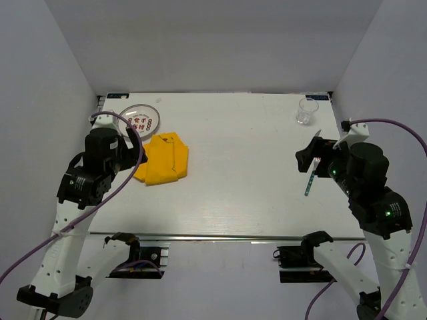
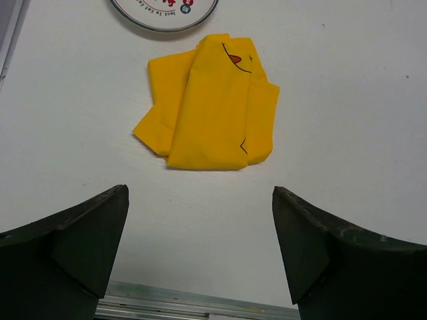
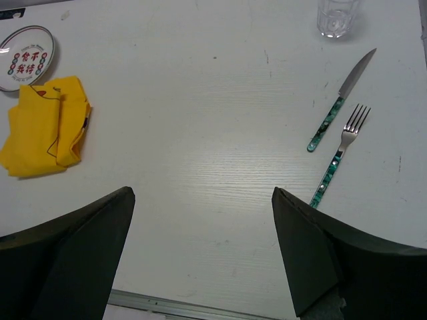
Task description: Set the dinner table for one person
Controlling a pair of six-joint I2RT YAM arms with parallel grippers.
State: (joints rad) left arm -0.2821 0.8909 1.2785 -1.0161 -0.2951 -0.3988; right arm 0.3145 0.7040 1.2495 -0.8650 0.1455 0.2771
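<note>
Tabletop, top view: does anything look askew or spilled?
The yellow cloth lies unevenly folded and skewed beside the plate at far left; knife and fork lie slanted at right, apart from the plate. Nothing looks spilled.

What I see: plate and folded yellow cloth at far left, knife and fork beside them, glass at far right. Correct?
Not quite: the knife and fork lie on the right, near the glass, apart from the plate and folded yellow cloth, as the right wrist view shows. The rest holds.

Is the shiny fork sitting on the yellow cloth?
No, the green-handled metal fork lies on the white tabletop, far from the folded yellow cloth.
</note>
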